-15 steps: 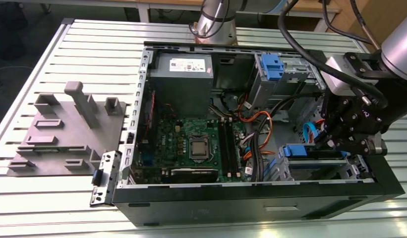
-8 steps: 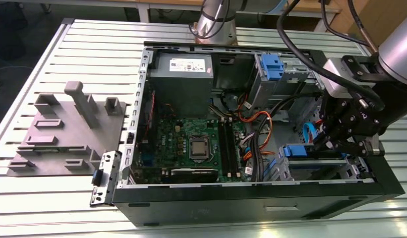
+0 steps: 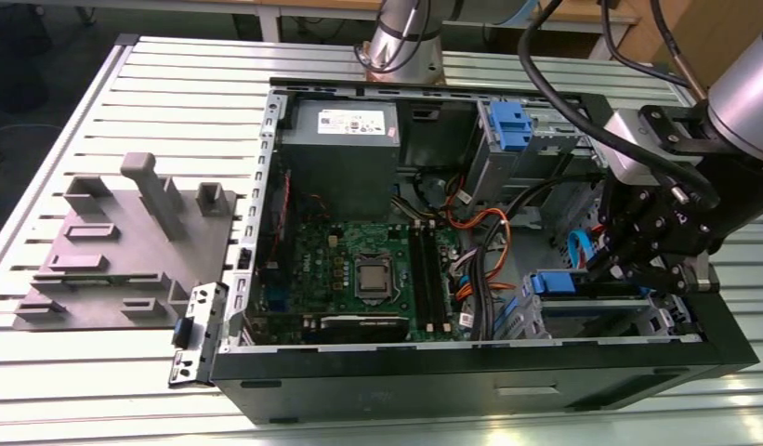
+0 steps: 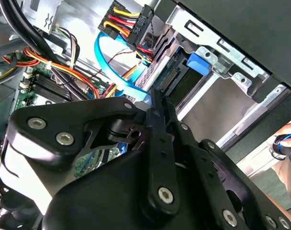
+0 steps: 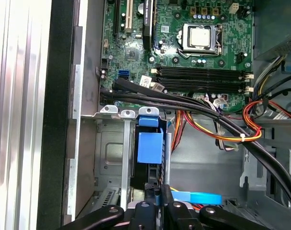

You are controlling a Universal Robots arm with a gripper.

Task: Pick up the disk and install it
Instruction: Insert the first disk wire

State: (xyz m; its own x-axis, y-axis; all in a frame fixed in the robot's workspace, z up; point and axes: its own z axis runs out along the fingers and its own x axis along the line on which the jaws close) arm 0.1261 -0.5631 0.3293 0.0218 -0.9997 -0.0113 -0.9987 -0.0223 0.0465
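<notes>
While jaws sit pressed together, disk (image 5: 149,149) lies just beyond, in bay.

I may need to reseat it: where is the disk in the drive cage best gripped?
The disk stands on edge in the drive cage, whose walls cover its faces. Probably grip its exposed blue-tabbed edge, coming straight in through the case's open side.
</notes>
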